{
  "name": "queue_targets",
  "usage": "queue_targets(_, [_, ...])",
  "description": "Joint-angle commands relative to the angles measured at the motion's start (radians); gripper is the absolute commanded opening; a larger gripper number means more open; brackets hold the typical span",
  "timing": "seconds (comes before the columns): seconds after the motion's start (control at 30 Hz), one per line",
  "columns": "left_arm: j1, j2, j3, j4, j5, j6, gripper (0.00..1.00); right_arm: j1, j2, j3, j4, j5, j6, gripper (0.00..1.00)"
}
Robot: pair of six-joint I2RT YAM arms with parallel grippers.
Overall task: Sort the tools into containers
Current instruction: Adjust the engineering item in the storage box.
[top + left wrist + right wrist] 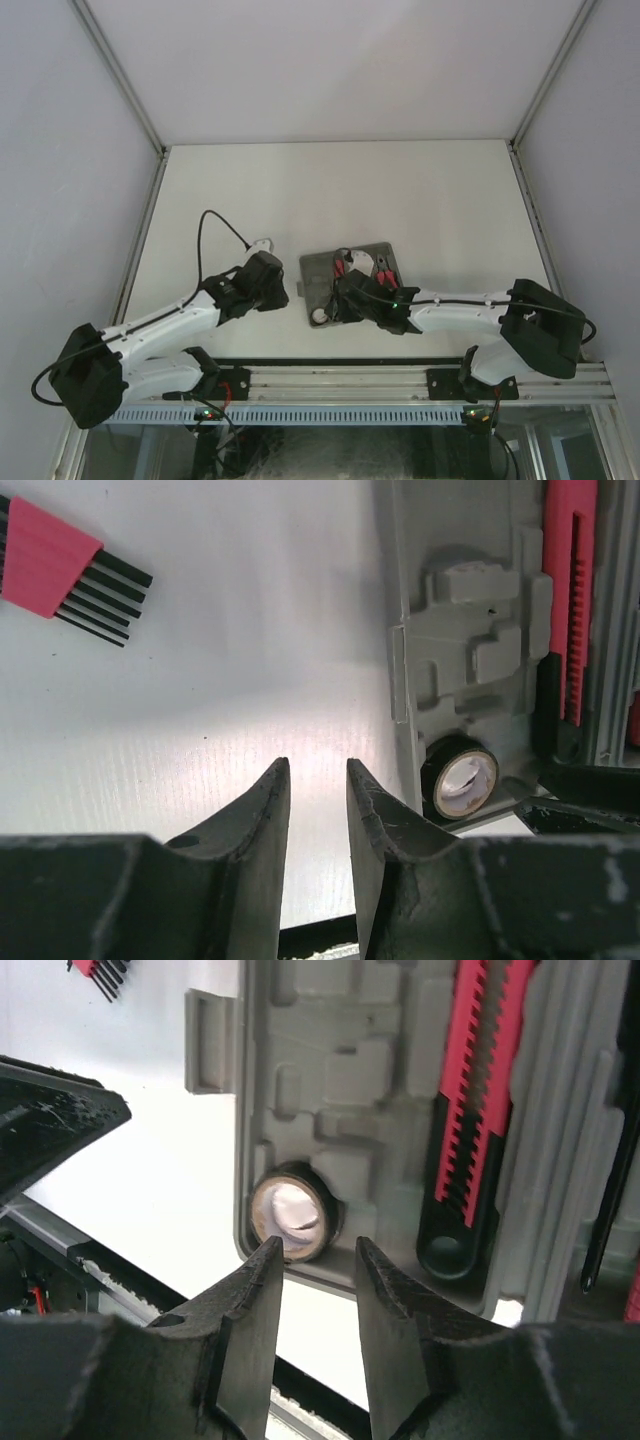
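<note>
**Two-arm workcell at one instant, shown from the top and from both wrists.** The left gripper is held over the bare white table, just beside the left edge of the grey tray. Its fingers are parted by a narrow gap and nothing lies between them. The right gripper is positioned over the near left corner of the tray. Its fingers are likewise set apart and nothing is clamped.

The small dark ring, pale inside, is seated in the tray's corner recess, just beyond the right fingertips and not touched by them. A red-and-black tool with a toothed grip is laid in a long recess of the tray, to the right of the ring. A thin black shaft is seen in a channel at the far right of the right wrist view.

A red holder with black rods is left lying on the table, well apart from the tray and outside it. In the top view, more red-handled tools are visible in the far part of the tray, but their kind cannot be told
</note>
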Motion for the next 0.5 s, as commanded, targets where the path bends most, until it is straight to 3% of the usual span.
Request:
queue_targets(0.0, [0.044,-0.071,-0.052,0.122,0.077,0.015,0.33,0.012,0.049,0.168,-0.127,0.010,-0.099,0.36])
queue_targets(0.47, [0.120,-0.163,-0.195,0.195,0.109,-0.034,0.32,0.073,0.228,0.433,-0.422,0.067,-0.168,0.44])
